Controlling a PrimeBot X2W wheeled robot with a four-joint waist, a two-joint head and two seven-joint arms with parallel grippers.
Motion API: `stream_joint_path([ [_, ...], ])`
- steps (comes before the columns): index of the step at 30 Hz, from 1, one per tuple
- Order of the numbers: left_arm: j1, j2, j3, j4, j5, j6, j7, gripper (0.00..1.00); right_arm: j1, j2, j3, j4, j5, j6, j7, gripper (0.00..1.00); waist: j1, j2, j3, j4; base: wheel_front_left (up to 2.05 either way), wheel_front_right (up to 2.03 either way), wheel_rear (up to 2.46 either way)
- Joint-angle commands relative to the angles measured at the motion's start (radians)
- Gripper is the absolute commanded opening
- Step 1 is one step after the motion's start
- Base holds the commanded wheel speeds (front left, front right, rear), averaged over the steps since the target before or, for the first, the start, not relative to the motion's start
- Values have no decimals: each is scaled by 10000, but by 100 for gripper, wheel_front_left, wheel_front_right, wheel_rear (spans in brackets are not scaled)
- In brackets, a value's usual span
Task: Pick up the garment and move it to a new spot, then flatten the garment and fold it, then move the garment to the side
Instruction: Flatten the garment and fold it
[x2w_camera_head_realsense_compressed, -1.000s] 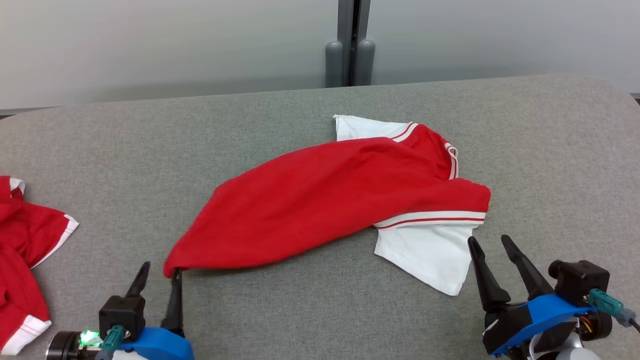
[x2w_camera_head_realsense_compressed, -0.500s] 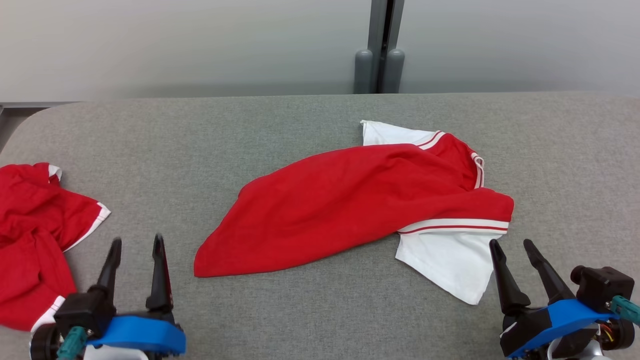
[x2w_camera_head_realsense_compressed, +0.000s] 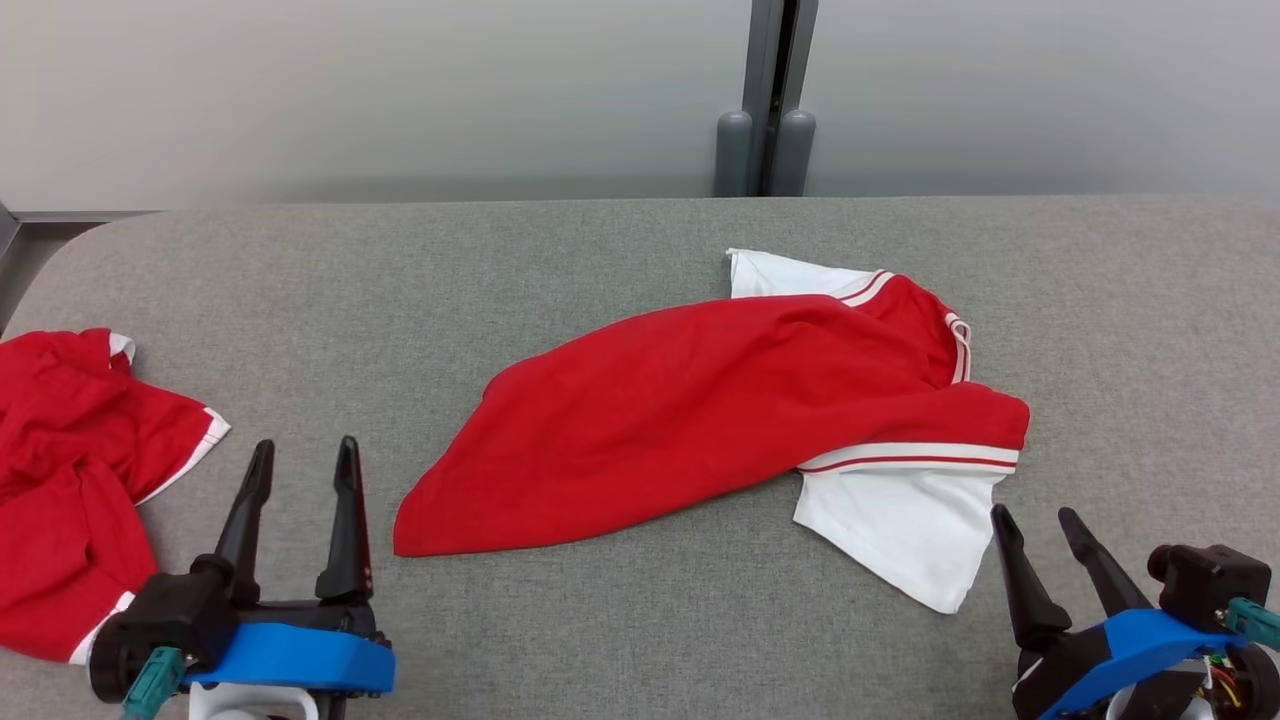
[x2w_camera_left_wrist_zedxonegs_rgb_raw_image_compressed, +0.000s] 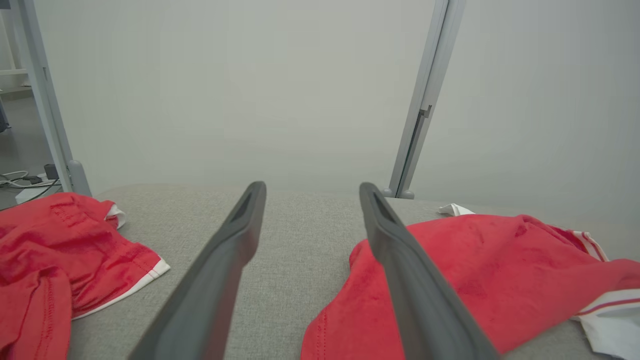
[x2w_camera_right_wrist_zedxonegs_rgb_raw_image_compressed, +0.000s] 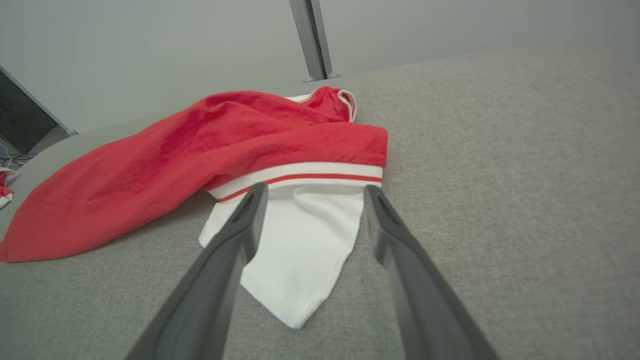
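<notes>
Lying crumpled at the middle of the grey table: red-and-white garment, touched by neither gripper. Jaws spread and empty on both: left gripper at the table's near-left edge, right gripper at its near-right edge. Another red shirt sits at the table's left edge.

Left fingers, right fingers: apart.

The garment hides part of its own white sleeve.
</notes>
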Motion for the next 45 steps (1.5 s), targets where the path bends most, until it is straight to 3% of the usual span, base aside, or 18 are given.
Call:
stream_joint_path([
  [1,32,-49,148,93,88,-87,-46,100,129,60,-77,17,-80,1,145,100,0,0,12,-23,0,0,0],
  [8,28,-348,515,301,470,-436,-46,100,-359,99,-563,410,-479,1,1344,100,0,0,119,-38,0,0,0],
  [14,-129,-546,681,442,708,-688,-47,100,-1396,93,-582,1619,-497,1,2289,100,0,0,241,45,0,0,0],
  [26,-243,-819,748,599,1002,-1008,-47,100,-2649,96,-827,4053,-1346,1,2694,100,0,0,401,452,0,0,0],
  [28,-247,-857,779,618,1040,-1041,-47,100,-2728,107,-634,4323,-1250,1,2658,95,0,0,426,483,0,0,0],
  [29,-246,-870,810,625,1048,-1049,-47,100,-2770,110,-538,4400,-1204,2,2610,71,0,0,440,484,0,0,0],
  [30,-239,-880,847,631,1056,-1051,-47,100,-2809,147,-370,4447,-1220,9,2539,29,0,0,452,475,0,0,0],
  [31,-230,-888,884,635,1061,-1069,-48,100,-2835,161,-271,4477,-1219,13,2491,0,0,0,461,460,0,0,0],
  [37,-207,-992,1018,663,1143,-1133,-48,100,-2636,30,-874,3785,-1592,-1,2098,0,0,0,432,340,0,0,0],
  [45,-97,-1087,1172,686,1185,-1156,-48,100,-1412,-212,-2443,1578,-2111,-1,2532,0,0,0,383,26,0,0,0],
])
